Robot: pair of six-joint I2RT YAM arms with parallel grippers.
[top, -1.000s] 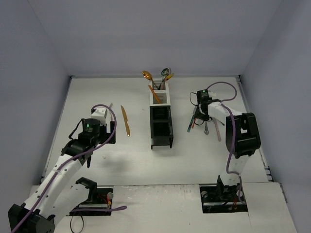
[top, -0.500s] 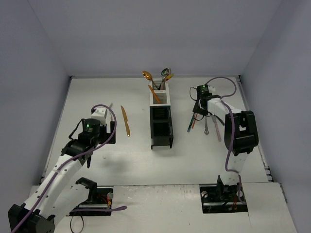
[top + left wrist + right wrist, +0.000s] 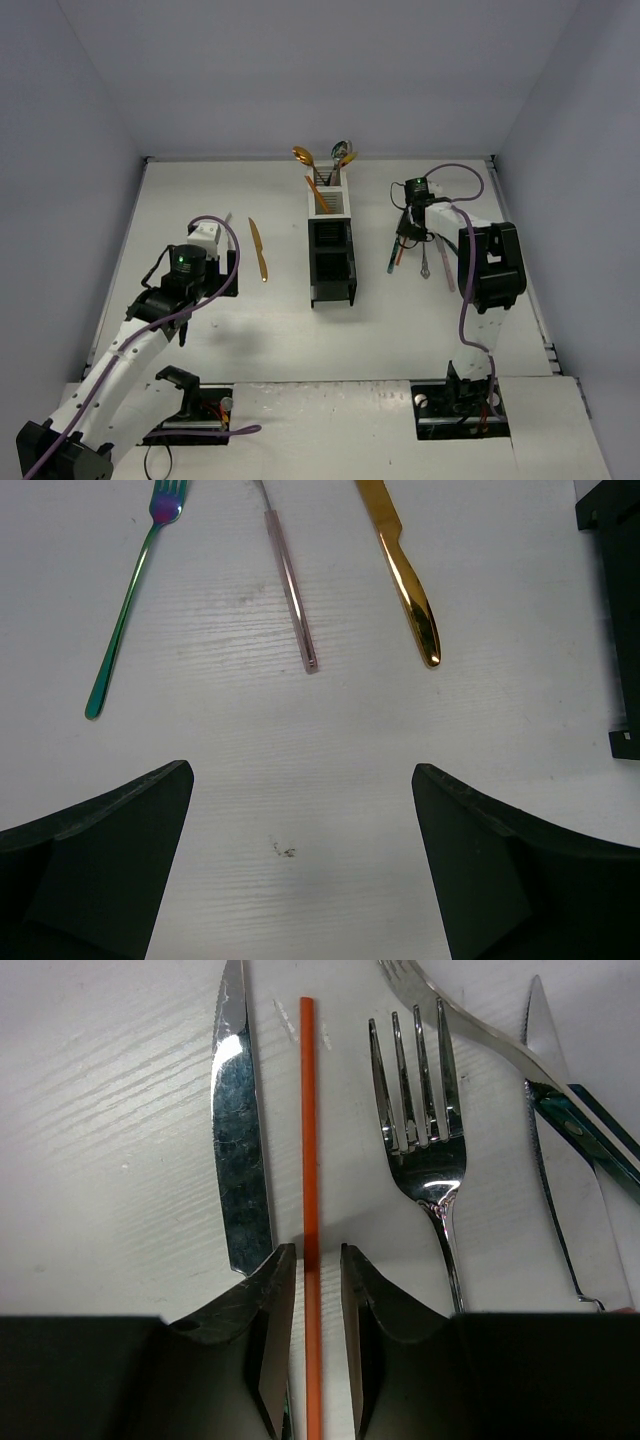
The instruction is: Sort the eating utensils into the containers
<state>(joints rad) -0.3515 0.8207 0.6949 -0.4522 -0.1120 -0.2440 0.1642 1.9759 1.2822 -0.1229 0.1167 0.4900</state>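
Left claw [image 3: 300, 770]: hanging released, fingers spread wide.
Ahead of it: teal metal fork [image 3: 125, 620], slim pink metal handle [image 3: 290, 590] and gold metal knife [image 3: 403, 575] are lying flat.
Right claw [image 3: 317, 1250]: straddling a thin orange rod handle [image 3: 309, 1110], not clenching; table slivers showing.
Flanking it: silver steel knife [image 3: 240, 1160] and silver steel fork [image 3: 425, 1150] are lying alongside.
Between claws: joined square bins [image 3: 330, 252], white and black, are standing.

Left arm [image 3: 130, 350] spreads its jaws wide; right arm [image 3: 490, 265] holds jaws narrow, seemingly not quite closed.
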